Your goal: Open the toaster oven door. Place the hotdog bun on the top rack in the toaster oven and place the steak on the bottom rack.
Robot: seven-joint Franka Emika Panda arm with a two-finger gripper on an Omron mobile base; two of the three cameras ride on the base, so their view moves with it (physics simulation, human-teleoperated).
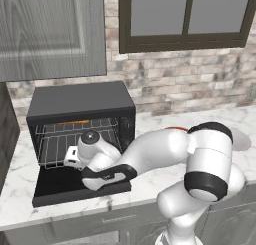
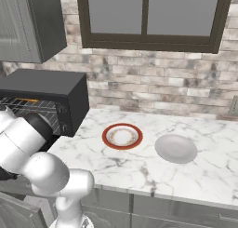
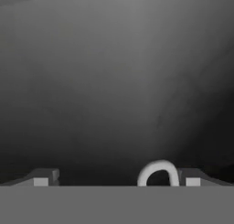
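Marble counter (image 2: 139,169), red-rimmed plate (image 2: 122,136) (right view), toaster oven door (image 1: 60,185) down

toaster oven (image 1: 80,101) on counter, toaster oven door (image 1: 60,186) folded down, hotdog bun (image 1: 75,122) on top rack (image 1: 100,124)

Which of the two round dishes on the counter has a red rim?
The plate nearer the toaster oven; it has a red rim and pale centre. The other dish, farther right, is plain grey.
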